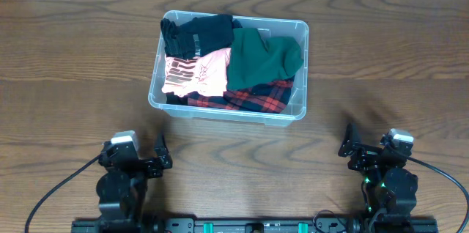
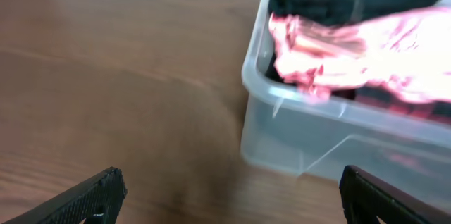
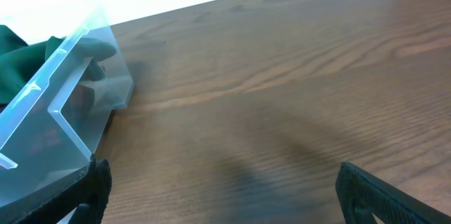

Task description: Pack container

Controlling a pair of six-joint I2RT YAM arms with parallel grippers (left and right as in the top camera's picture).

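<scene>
The clear plastic container [image 1: 297, 108] stands on the table's far middle. It holds a black garment [image 1: 196, 33], a pink printed garment [image 1: 196, 73], a dark green garment [image 1: 262, 58] and a red plaid garment [image 1: 253, 99]. My left gripper [image 1: 161, 152] is open and empty at the near left, in front of the container's left corner [image 2: 282, 132]. My right gripper [image 1: 346, 143] is open and empty at the near right, to the right of the container [image 3: 49, 146]. In the left wrist view the pink garment [image 2: 352, 55] shows blurred.
The wooden table [image 1: 381, 64] stretches to both sides of the container. The arm bases and a black rail [image 1: 249, 226] sit along the near edge. Cables trail from both arms.
</scene>
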